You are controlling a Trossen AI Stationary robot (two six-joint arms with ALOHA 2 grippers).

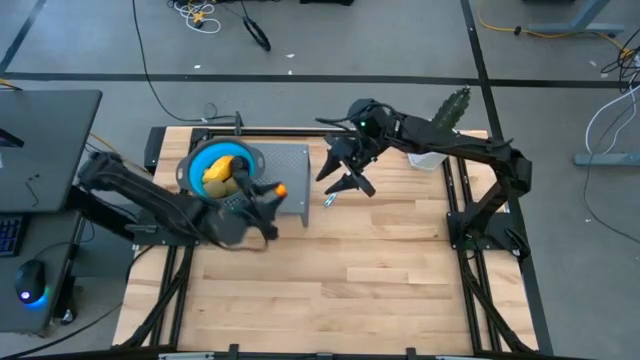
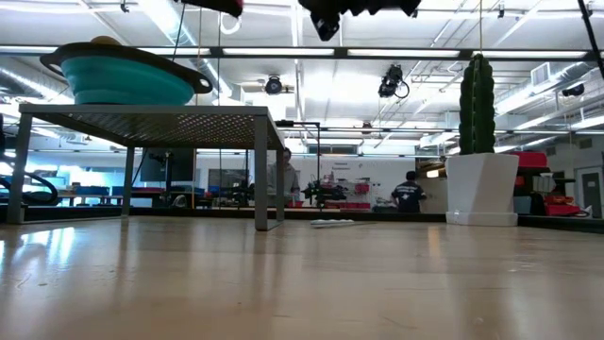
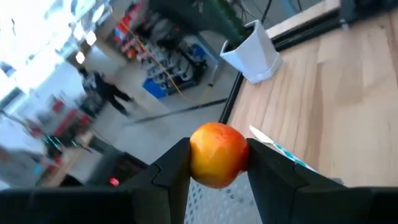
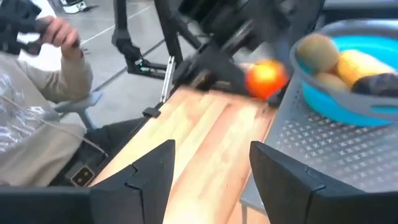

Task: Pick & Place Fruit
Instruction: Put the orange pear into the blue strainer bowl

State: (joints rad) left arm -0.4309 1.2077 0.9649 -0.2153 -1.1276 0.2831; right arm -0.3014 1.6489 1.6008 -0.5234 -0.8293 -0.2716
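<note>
Fruit first: a small round orange-red toy fruit (image 3: 218, 154) sits pinched between the left pincer's (image 1: 272, 190) two dark fingers, just past the 3 o'clock rim of the blue round plastic bowl (image 1: 196, 160). The left wrist view shows that grip best; from overhead the fruit is an orange speck. The right wrist view best reveals the bowl's contents: an olive-green oval (image 4: 316, 51), a yellow-orange oval (image 4: 359, 63) and a dark round piece (image 4: 379, 85). The bowl rests on a grey perforated metal stand (image 1: 290, 170) on the wooden worktop (image 1: 360, 270). At 3 o'clock of the stand, the right pincer (image 1: 345, 173) hangs with fingers spread, holding nothing. A green cactus in a white pot (image 2: 478, 151) stands beyond, at about 2 o'clock.
</note>
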